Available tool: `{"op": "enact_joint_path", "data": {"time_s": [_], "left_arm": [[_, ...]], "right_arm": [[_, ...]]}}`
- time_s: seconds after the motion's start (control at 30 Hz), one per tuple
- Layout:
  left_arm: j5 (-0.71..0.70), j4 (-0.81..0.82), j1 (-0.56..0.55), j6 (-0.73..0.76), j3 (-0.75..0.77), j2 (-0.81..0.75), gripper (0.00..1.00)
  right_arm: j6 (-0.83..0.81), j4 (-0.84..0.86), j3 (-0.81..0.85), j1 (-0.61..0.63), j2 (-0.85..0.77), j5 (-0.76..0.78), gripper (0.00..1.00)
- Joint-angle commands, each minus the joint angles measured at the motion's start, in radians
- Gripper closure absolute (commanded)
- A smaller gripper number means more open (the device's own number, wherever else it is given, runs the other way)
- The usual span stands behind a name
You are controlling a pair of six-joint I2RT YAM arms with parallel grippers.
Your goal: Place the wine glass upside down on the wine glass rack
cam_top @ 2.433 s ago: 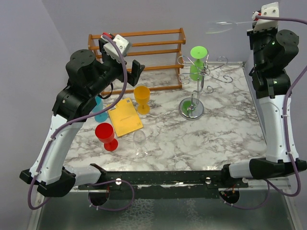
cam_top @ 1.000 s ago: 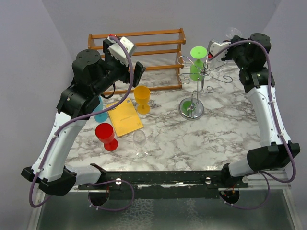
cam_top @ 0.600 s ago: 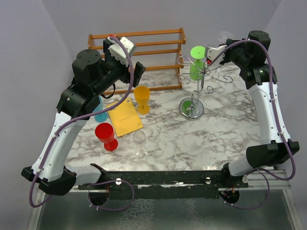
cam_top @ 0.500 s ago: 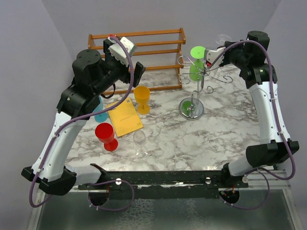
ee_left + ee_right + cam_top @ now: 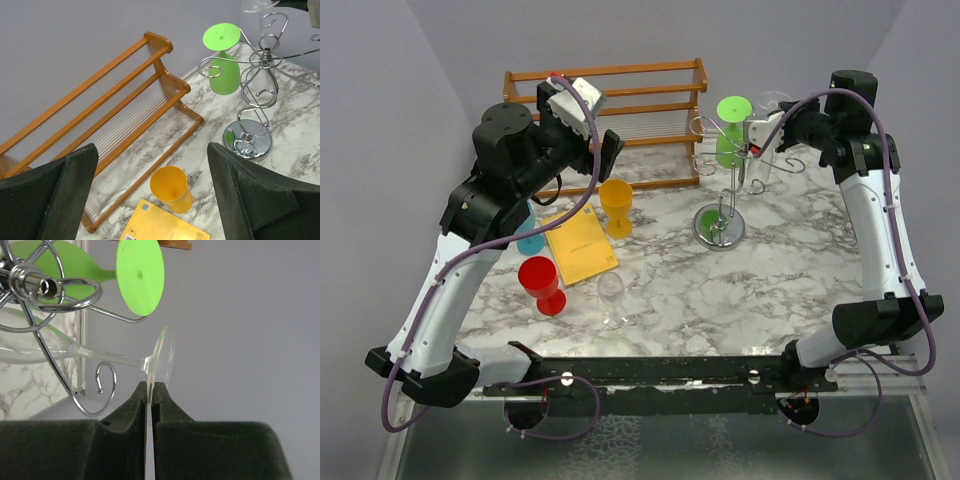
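Wine glass (image 5: pixel 107 358) nearer wine glass rack (image 5: pixel 247 142)

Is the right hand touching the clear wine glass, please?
Touching: the right wrist view shows the right hand pinching the clear wine glass by its foot.

Green glass (image 5: pixel 726 150) occupies 1 hook of the wine glass rack (image 5: pixel 720 228); tabletop (image 5: pixel 800 240) to its right lies open.

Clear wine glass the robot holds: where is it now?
Top view, back right: the clear wine glass is pinched by its foot in the right tool, stem among the curled arms of the wine glass rack, beside the hanging green glass.
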Motion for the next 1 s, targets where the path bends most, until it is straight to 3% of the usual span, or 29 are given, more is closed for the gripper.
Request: {"op": "enact_joint_path", "data": {"time_s": [0.0,0.3,0.6,0.97], "left_arm": [[0.016,0.024,0.005,0.007,-0.014,-0.008,0.06],[0.017,0.021,0.006,0.015,-0.021,-0.014,0.06],[0.023,0.031,0.006,0.013,-0.03,-0.016,0.06],[0.032,0.031,0.005,0.01,-0.028,-0.009,0.06]], "right_arm": [[-0.021,-0.039,0.027,-0.003,-0.034,-0.03,0.99],[0.003,-0.024,-0.024,-0.003,-0.091,0.064,0.99],[0.029,0.105,-0.126,-0.003,-0.122,0.221,0.99],[0.041,0.214,-0.141,-0.003,-0.081,0.251,0.99]]}}
